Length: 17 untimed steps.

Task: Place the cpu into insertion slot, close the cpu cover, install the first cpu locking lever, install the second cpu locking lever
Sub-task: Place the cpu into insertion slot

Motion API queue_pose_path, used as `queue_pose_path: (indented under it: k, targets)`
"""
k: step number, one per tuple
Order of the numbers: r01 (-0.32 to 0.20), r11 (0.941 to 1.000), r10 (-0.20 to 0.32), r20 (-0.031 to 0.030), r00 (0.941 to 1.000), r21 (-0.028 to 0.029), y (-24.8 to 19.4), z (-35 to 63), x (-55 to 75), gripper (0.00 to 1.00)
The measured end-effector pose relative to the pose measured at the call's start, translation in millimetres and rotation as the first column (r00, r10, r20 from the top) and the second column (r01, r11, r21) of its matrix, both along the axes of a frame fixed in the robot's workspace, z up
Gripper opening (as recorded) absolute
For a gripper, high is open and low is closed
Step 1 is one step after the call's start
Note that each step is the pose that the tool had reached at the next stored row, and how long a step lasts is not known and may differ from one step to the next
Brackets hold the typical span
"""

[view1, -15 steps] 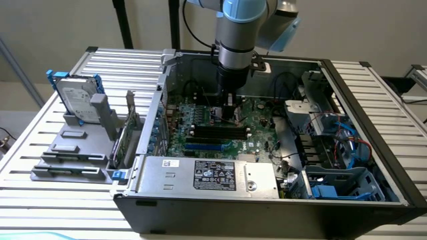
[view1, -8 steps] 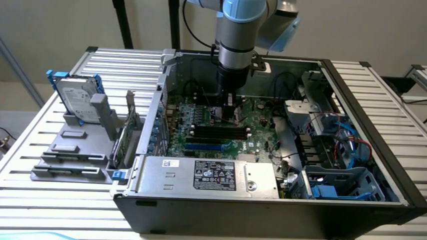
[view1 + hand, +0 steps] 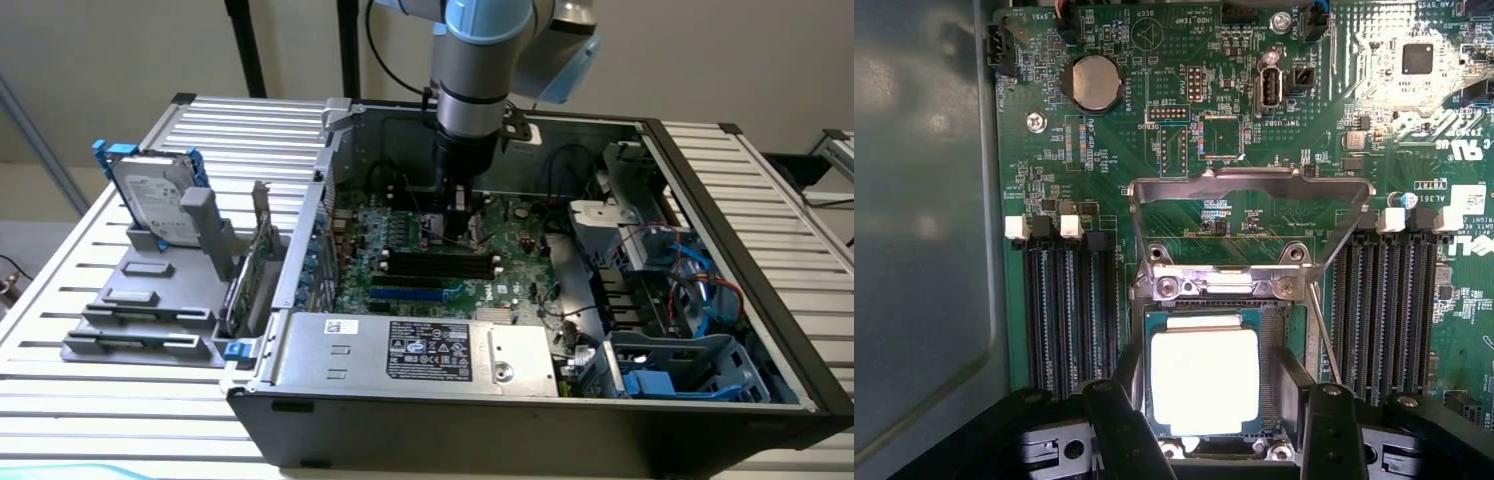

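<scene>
Chip (image 3: 1204, 380): light, stiff, fragile; lies in socket (image 3: 1279, 335) mid-board, cover (image 3: 1254, 183) raised. Hold by side edges. Claw (image 3: 1219, 415): wide open, straddling chip, apparently gripping nothing.

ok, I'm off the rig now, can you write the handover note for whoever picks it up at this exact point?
State of the gripper: open, down inside the computer case, fingers on either side of the cpu; cannot tell whether they touch it.
The cpu lies flat in the insertion slot on the green board.
The cpu cover is hinged up, open, clear of the slot.
Done: cpu placed in the slot.
Not done: cover closed, either locking lever installed. One thin lever runs beside the slot.
</scene>
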<state>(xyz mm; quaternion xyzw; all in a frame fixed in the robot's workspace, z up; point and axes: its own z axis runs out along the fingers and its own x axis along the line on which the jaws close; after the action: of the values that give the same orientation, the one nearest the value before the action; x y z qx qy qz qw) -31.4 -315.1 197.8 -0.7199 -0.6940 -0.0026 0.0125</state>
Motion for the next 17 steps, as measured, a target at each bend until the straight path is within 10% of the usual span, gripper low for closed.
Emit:
queue_pose_path:
  k: [17]
  targets:
    - [0.000,1.0000,0.000,-0.0002,1.0000,-0.0007,1.7,-1.0,-0.2,0.55]
